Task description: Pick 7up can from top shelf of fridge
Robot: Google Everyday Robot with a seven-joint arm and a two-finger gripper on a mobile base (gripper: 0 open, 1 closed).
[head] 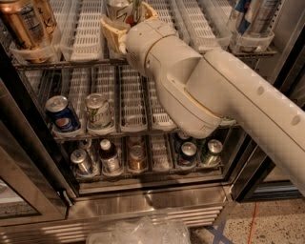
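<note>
The fridge (143, 198) stands open in front of me. My arm reaches up to its top shelf (88, 28), a wire rack with white slotted lanes. My gripper (128, 16) is at the middle lanes of that shelf, closed, with its tan fingers (112, 31) on either side of the 7up can (116, 6). Only the can's silver lower body shows at the top edge of the view; its top is cut off. The arm's wrist hides the lanes behind and below the gripper.
Golden cans (24, 21) stand at the top shelf's left, tall blue-silver cans (248, 19) at its right. The middle shelf holds a Pepsi can (62, 114) and a pale can (98, 110). Several cans and bottles (109, 157) fill the bottom shelf. Crumpled clear plastic (143, 232) lies below the sill.
</note>
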